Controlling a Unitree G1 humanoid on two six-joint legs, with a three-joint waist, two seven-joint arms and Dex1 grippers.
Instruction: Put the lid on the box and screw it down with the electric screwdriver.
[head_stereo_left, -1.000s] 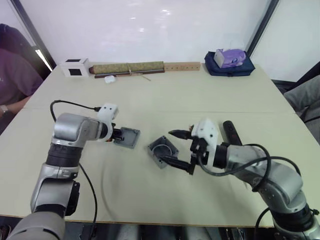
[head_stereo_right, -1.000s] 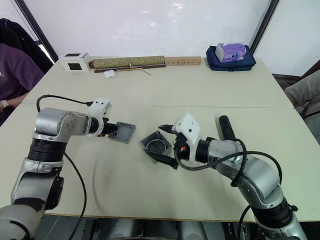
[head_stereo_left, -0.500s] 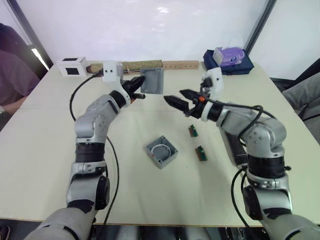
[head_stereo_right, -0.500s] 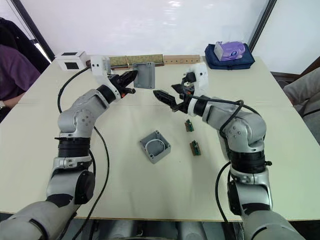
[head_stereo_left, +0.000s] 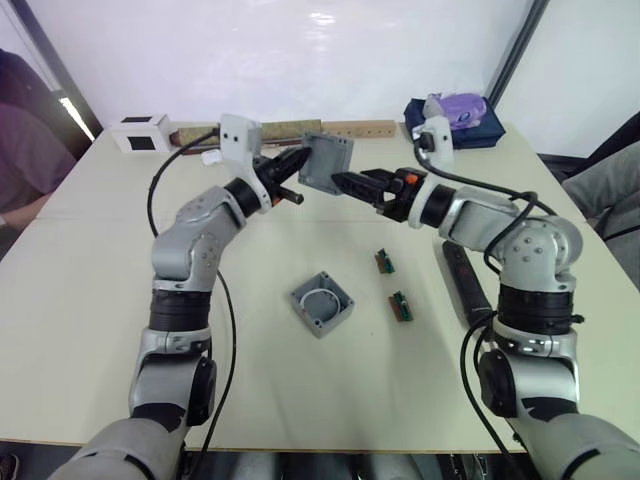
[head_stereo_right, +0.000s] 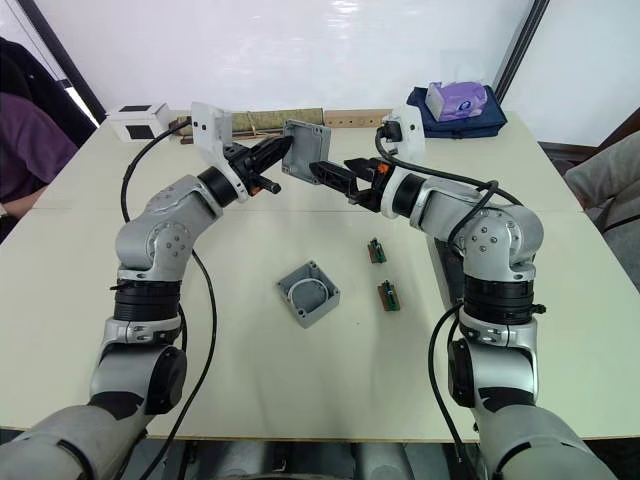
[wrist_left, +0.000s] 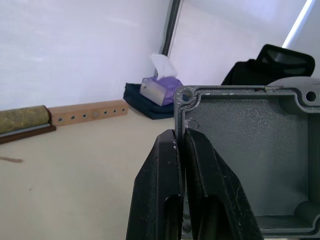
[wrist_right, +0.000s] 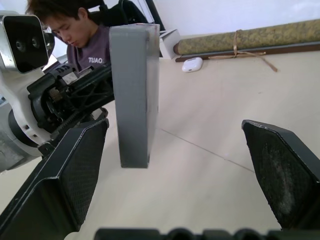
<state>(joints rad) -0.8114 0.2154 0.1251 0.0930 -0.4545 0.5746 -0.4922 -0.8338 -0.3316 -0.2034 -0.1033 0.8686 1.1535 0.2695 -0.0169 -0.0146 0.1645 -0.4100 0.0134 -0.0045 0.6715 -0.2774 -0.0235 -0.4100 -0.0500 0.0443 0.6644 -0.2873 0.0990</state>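
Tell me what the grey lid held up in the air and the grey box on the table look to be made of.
The flat grey square lid looks like moulded plastic with a matte, faintly speckled finish: its inner face shows cast ribs and round screw bosses at the corners, though painted cast metal cannot be ruled out. The small open grey box on the table has the same dull grey, evenly thick walls, so probably the same material.

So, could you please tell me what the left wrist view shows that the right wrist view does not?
The left wrist view shows the lid's hollow ribbed underside with its corner screw holes, pinched at one edge by the left tool, and a purple tissue box. The right wrist view shows the lid edge-on inside the open right tool, plus a person. Both show the lid and the rolled mat.
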